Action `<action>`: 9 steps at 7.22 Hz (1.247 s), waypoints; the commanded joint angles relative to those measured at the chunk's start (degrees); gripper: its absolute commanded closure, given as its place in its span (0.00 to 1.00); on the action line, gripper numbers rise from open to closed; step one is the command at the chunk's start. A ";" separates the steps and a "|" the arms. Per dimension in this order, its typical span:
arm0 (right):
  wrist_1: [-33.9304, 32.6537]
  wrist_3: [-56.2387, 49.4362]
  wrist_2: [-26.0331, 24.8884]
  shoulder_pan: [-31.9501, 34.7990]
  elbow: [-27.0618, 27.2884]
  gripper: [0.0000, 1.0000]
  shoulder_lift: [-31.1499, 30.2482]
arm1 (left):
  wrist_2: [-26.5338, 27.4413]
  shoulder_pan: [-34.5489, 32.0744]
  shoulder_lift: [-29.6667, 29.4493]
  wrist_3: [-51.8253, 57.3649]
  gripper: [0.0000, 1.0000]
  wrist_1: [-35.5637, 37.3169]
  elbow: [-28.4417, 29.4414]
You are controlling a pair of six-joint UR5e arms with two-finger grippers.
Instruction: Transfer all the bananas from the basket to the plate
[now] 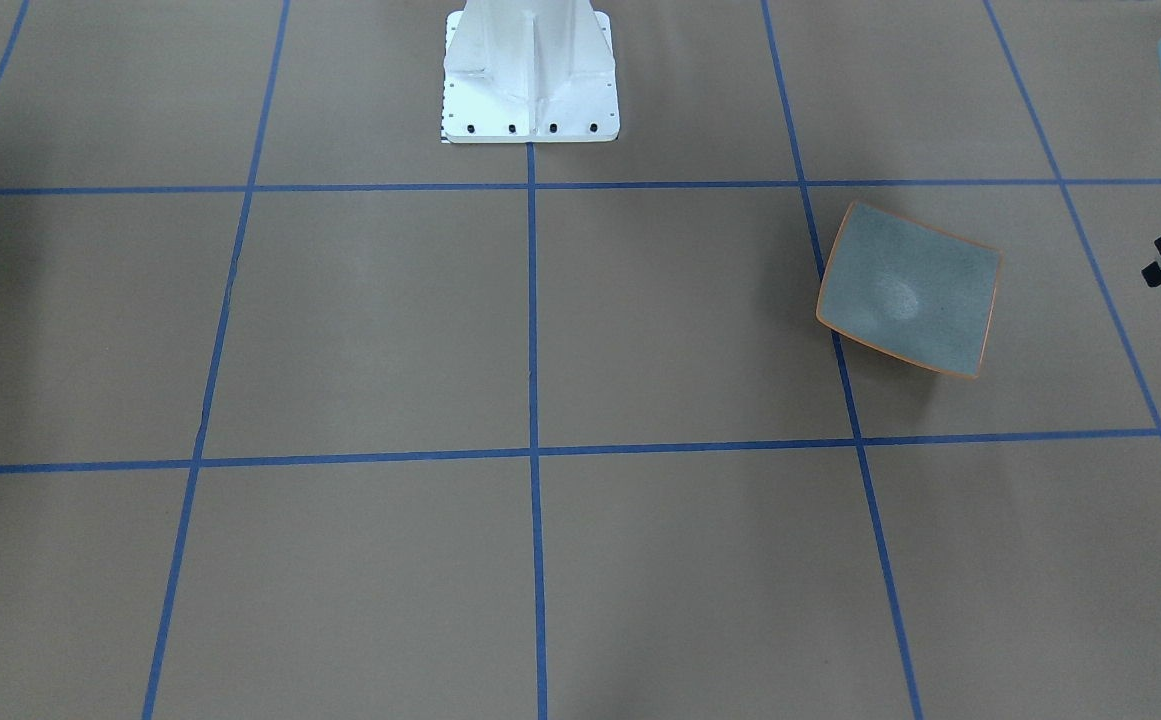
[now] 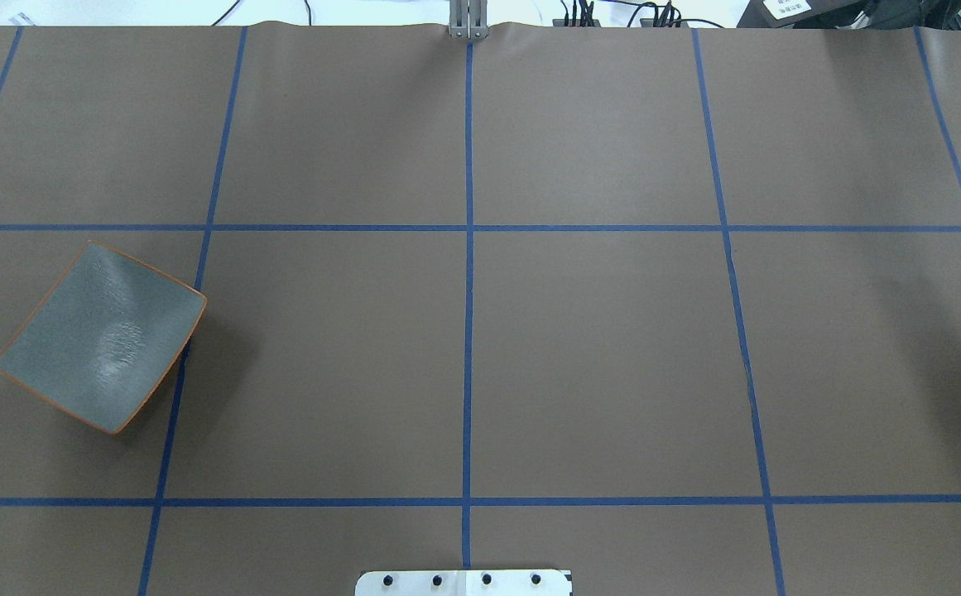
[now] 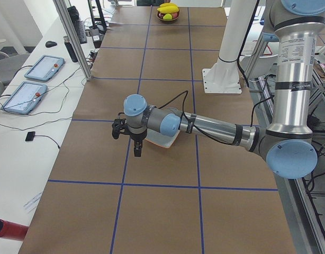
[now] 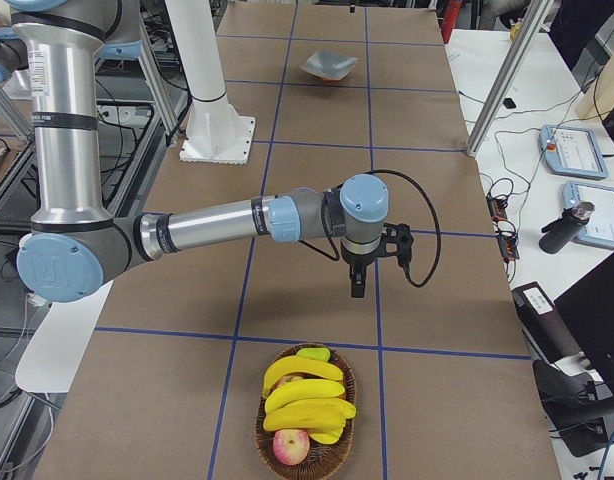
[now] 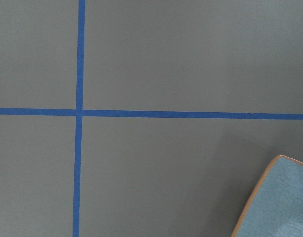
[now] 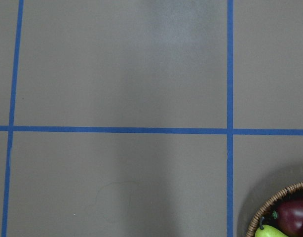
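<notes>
**Bananas in the basket at one end, plate at the other**

The bananas (image 4: 305, 395) lie piled in the basket (image 4: 327, 460) with an apple (image 4: 290, 447). The basket sits at the tabletop's (image 2: 596, 348) right end, about midway between the long edges. The plate (image 2: 99, 335) sits bare near the left end, turned askew, with one corner over a blue tape line (image 2: 469, 331). Brown tabletop crossed by the tape grid runs between the two. The only thing standing on it there is the white base (image 1: 530, 75), at the middle of the robot-side edge.

The left gripper (image 3: 137, 151) hangs fingers-down just beside the plate, toward the tabletop's left end. Only a corner of the plate shows in its wrist view. The right gripper (image 4: 357, 283) hangs fingers-down near the basket, apart from it, with a tape line crossing between them. Its wrist view catches the basket's rim at the bottom right corner. Both grippers stand wide open.
</notes>
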 commanded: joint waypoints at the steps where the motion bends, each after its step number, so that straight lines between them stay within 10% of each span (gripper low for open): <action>1: -0.07 0.00 -0.10 0.10 1.00 0.00 -0.95 | -0.32 -0.02 -0.49 -0.04 0.00 0.05 -0.23; 9: 3.45 2.18 -0.01 -0.16 4.96 0.00 -4.11 | -3.66 0.68 -0.41 -2.94 0.00 -1.62 -1.20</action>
